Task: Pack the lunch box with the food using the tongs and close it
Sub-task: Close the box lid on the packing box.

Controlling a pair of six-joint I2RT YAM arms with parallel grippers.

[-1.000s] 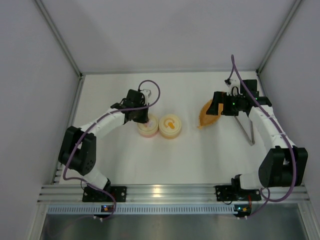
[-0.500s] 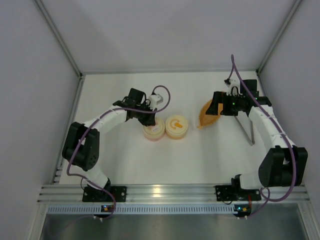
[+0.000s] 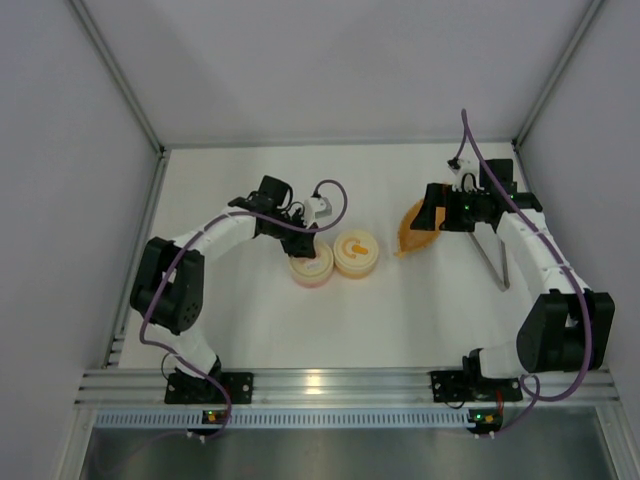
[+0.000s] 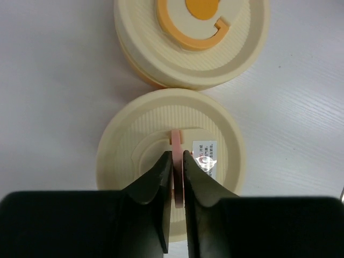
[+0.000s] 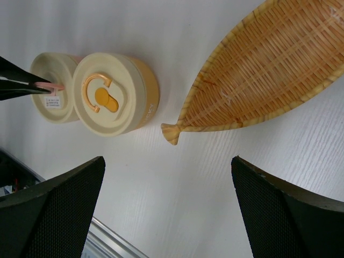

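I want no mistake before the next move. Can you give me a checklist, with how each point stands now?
1. Left gripper shut on the pink tab of the lid: ok.
2. Grip centred on that tab: ok.
3. Neighbour box clear of that lid: cannot tell; they stand very close.
4. Right gripper open and holding nothing, near the dish: ok.
5. Tongs lying free, ungripped: ok.
6. Food located: cannot tell; none shows in any view.
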